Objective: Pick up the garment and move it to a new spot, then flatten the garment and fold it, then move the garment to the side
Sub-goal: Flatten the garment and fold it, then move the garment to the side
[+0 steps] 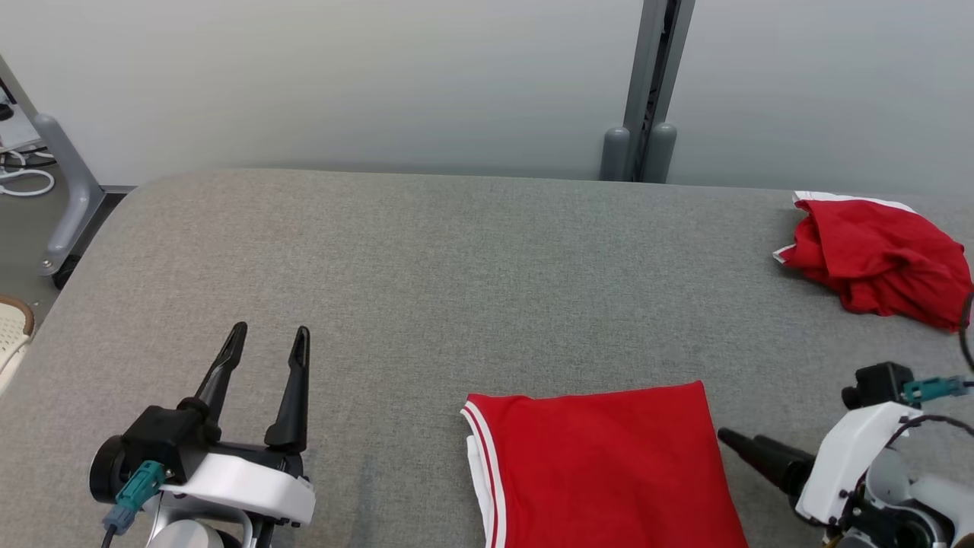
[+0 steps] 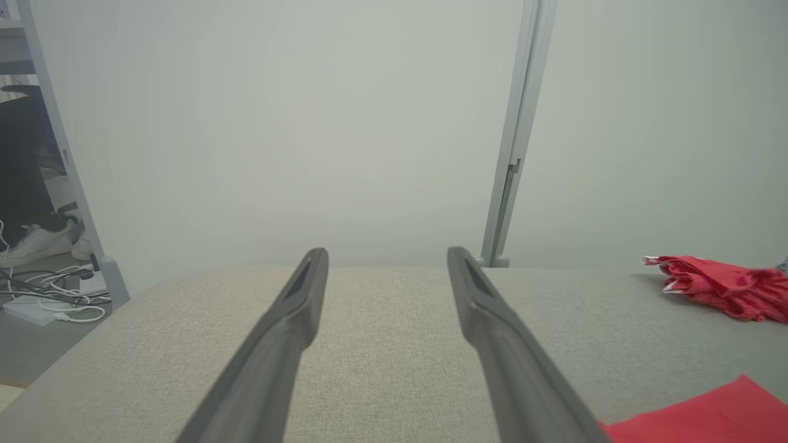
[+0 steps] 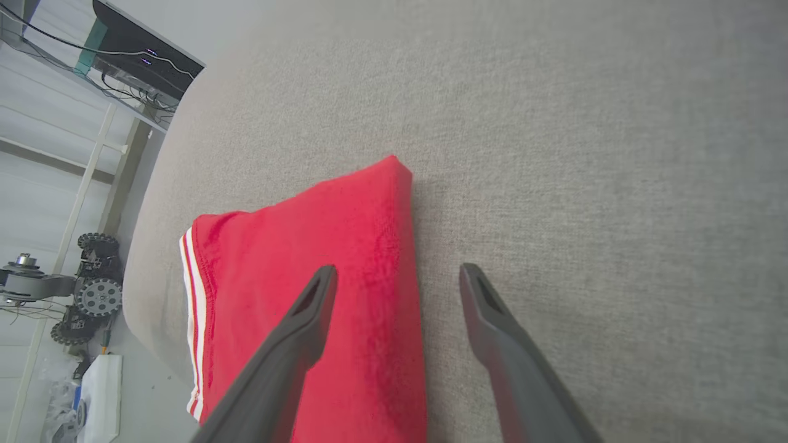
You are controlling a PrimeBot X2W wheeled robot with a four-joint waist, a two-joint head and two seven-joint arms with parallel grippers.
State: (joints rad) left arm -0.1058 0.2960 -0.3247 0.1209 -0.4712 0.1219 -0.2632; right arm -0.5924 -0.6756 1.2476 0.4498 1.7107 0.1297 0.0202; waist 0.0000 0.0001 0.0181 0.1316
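Garment (image 1: 601, 464): red with white stripes along one edge, folded into a flat rectangle on the grey worktop (image 1: 456, 266), between the two hands and much nearer the right one. By the look of it, flattening and folding are done and only the move to the side is left.

Furthest left, the left hand (image 1: 271, 329) has its fingers spread wide and holds nothing. It sits over bare worktop, well apart from the garment's striped edge, and points away toward the far wall. That looks like a parked pose, out of the way while the other arm works. The bare cloth around it may also be where the bundle is meant to go.

On the other side of the garment, the right hand (image 1: 734, 440) points in at the plain folded edge, just beside it. In its wrist view the fingers are wide apart and straddle that edge, one over red cloth and one over grey worktop. Nothing is gripped, and I cannot tell whether the tips touch the fabric. The pose suits pinching the stacked layers together so the fold keeps its shape when moved.

Beyond the right hand, near the far right edge, a crumpled red cloth (image 1: 875, 259) lies in a heap, well apart from both hands.
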